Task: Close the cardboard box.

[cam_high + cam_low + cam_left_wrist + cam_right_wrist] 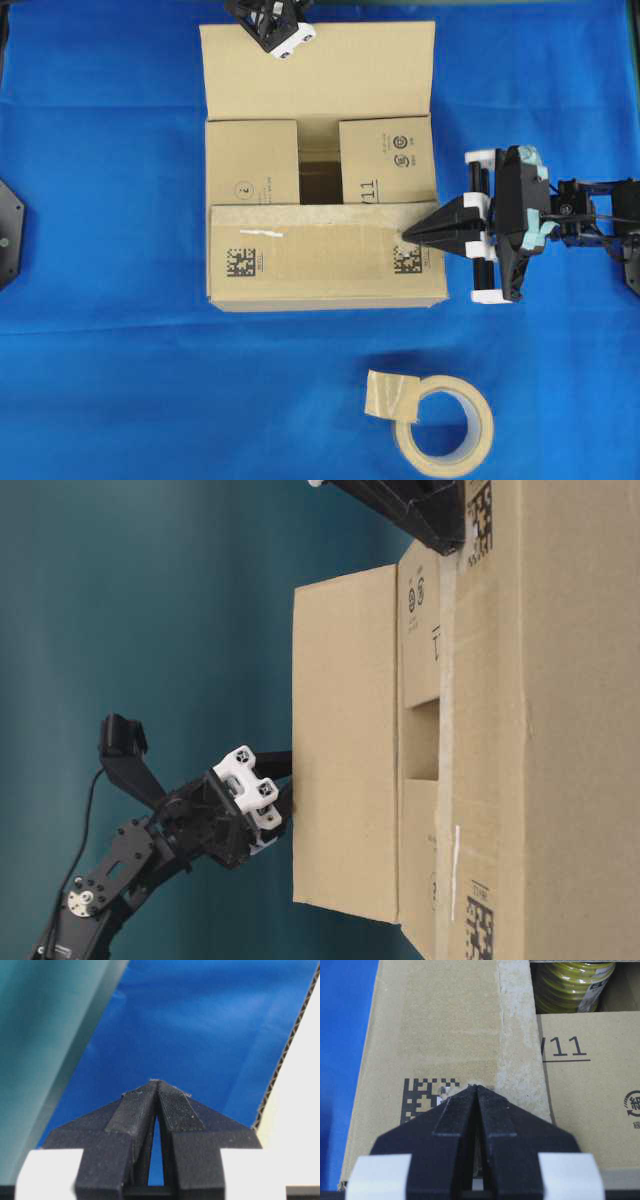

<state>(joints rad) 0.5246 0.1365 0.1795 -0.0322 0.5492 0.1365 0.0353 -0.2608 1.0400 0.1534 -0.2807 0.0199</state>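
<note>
Right end effector (pixel 412 234): I see its fingers pressed together, holding nothing, tip resting on the near long flap (pixel 320 252) by the printed square code (pixel 406 260).
Left end effector (pixel 283 38): closed too, nothing between the fingers; it sits at the outer edge of the far long flap (pixel 320 68), touching or just beside it, I cannot tell which.
Cardboard box (pixel 322 165): mid-desk (pixel 100 300), long axis running left to right in the overhead view, between my two arms.
Flaps: both short ones are folded in, the near long one is down, the far long one lies open.
Key relation: the open flap lies nearest my left arm, so I judge that arm should push it toward the right one.
Tape roll (pixel 445 422): apart, near edge.
</note>
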